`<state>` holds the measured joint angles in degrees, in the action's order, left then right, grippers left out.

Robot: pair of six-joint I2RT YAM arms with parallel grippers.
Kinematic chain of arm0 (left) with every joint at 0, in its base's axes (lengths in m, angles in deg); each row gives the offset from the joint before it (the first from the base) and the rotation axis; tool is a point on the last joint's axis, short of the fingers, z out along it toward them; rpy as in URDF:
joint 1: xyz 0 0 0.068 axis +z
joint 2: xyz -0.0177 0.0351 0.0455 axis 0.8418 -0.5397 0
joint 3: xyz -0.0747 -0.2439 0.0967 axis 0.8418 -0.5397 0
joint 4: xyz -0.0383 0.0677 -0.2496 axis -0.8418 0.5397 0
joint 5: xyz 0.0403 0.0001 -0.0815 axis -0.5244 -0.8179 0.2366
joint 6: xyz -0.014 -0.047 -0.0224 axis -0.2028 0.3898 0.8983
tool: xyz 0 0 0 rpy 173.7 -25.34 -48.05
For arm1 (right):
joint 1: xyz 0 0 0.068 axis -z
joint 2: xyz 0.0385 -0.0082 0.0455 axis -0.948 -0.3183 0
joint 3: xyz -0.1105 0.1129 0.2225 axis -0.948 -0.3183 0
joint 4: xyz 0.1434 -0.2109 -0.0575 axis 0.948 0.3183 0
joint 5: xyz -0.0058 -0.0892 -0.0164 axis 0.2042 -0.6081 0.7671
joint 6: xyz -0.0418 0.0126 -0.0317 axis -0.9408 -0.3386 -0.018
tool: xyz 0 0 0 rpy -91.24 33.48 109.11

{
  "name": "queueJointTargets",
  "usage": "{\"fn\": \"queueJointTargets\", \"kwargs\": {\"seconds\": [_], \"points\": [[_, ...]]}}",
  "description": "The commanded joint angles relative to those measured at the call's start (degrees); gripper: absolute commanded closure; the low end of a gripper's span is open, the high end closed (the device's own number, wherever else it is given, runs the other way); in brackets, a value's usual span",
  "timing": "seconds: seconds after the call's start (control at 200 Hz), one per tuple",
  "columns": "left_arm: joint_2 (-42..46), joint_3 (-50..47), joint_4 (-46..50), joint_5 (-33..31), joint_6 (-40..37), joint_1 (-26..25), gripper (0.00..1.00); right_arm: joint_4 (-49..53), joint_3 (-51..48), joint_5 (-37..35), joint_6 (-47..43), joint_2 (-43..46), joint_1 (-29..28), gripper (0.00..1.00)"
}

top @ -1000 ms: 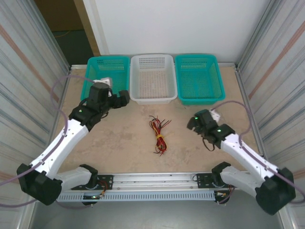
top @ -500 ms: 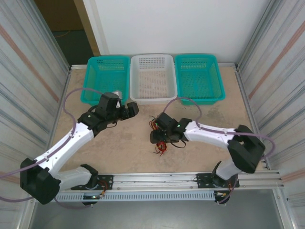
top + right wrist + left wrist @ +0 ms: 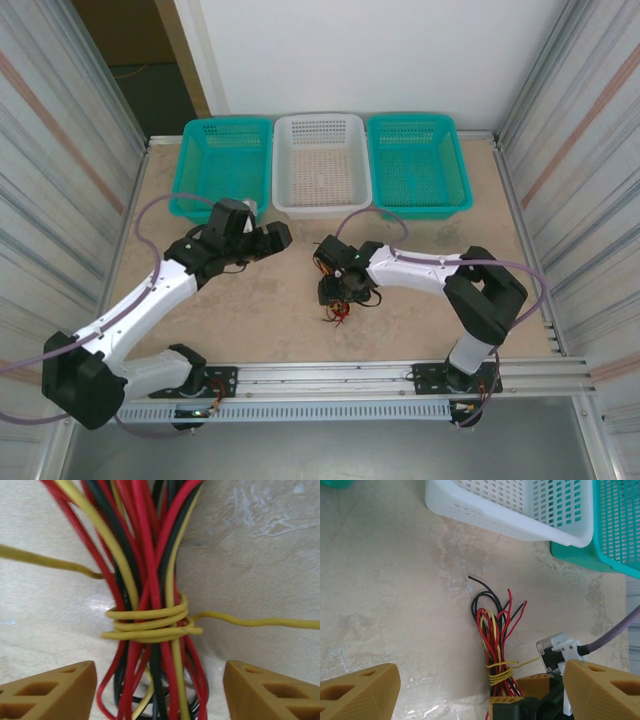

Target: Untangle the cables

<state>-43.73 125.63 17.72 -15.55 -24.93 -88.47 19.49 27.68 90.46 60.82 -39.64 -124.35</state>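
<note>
Untangling not begun: a yellow tie (image 3: pixel 150 626) binds the cables (image 3: pixel 142 540), right jaws open astride it, left jaws wide at ten o'clock.

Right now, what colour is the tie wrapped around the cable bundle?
Yellow. The tie around the cables shows best in the right wrist view.

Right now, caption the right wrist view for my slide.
Right tool open astride the red, black and yellow cables, near their yellow tie.
</note>
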Motion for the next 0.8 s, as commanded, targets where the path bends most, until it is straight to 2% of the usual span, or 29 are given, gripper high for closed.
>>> {"fn": "queueJointTargets", "kwargs": {"seconds": [0.0,0.14,0.245,0.461,0.511,0.676,0.792], "points": [[-0.75,-0.84,-0.23,2.18,1.68,0.11,0.16,2.42,1.7,1.47,-0.42,-1.45,0.48,0.44],[-1.88,-0.52,-0.5,3.69,2.23,0.29,0.17,1.49,1.5,2.11,-1.53,-0.58,0.57,0.72],[-2.87,-0.06,-1.04,6.65,3.02,0.29,0.13,-0.19,0.03,0.64,-3.66,3.36,-0.51,0.83],[-2.02,-3.24,-6.61,14.12,9.12,-0.58,0.08,-1.75,-1.61,-1.65,-12.48,11.98,-2.29,0.91],[-1.21,-3.86,-8.0,15.23,10.1,-0.84,0.01,-1.11,-1.18,-0.26,-14.99,13.04,-2.0,0.92],[-0.99,-4.51,-11.23,18.6,12.02,-2.0,0.01,0.31,1.81,5.52,-20.65,15.42,-1.41,0.93],[-1.24,-5.77,-12.0,19.84,13.55,-2.0,0.01,0.95,3.81,6.93,-22.44,16.32,-1.5,0.92]]}}
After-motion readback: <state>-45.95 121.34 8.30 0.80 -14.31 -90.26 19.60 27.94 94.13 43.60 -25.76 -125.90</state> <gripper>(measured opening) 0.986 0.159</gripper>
